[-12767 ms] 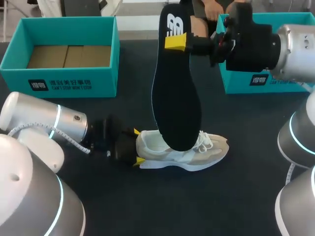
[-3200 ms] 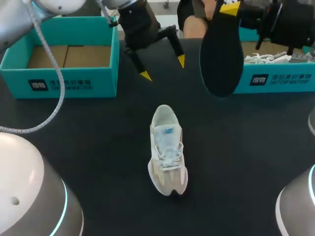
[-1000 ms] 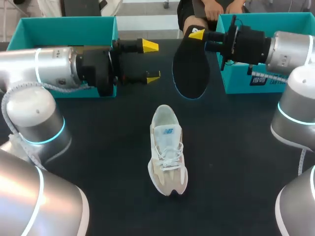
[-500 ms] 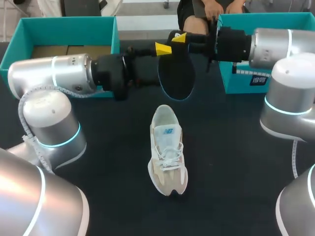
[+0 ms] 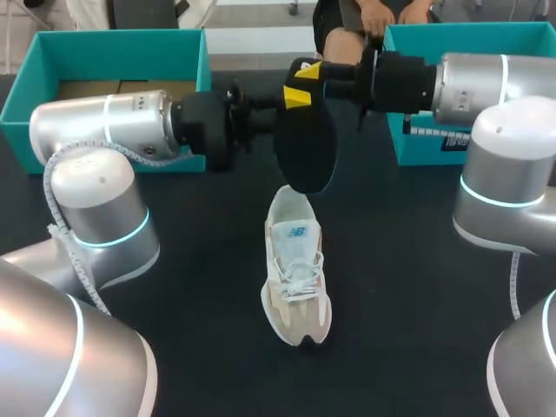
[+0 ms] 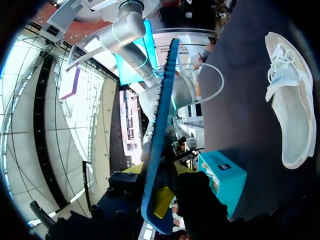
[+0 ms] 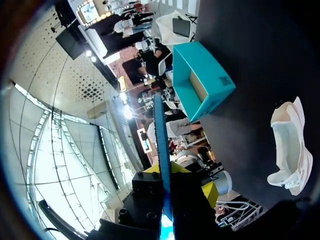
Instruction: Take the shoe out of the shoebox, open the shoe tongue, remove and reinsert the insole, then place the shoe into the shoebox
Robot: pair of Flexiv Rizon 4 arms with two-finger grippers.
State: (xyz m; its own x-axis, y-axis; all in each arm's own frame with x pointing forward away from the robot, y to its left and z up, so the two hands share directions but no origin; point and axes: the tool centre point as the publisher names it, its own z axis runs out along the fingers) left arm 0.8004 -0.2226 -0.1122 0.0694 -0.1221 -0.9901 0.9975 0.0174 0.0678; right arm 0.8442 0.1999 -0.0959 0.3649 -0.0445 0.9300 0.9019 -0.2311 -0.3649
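Note:
A white and beige shoe [image 5: 295, 265] lies on the dark table, heel toward the far side; it also shows as the shoe [image 6: 290, 115] and the shoe [image 7: 290, 145]. Above its heel hangs the black insole [image 5: 306, 148], upright. My right gripper [image 5: 306, 73] is shut on the insole's top end, and its own view has the insole [image 7: 161, 145] edge-on in its grip [image 7: 167, 190]. My left gripper [image 5: 294, 95] comes in from the left, level with that top end. In its view the insole [image 6: 160, 130] runs edge-on out from the left gripper [image 6: 160, 210].
An open teal shoebox [image 5: 113, 148] with a cardboard floor stands at the back left. A second teal box [image 5: 426, 143] stands at the back right, behind my right arm. Bare dark table lies around the shoe.
My right arm carried the insole left, to above the shoe's heel. My left arm swung right and came up against the insole's top end.

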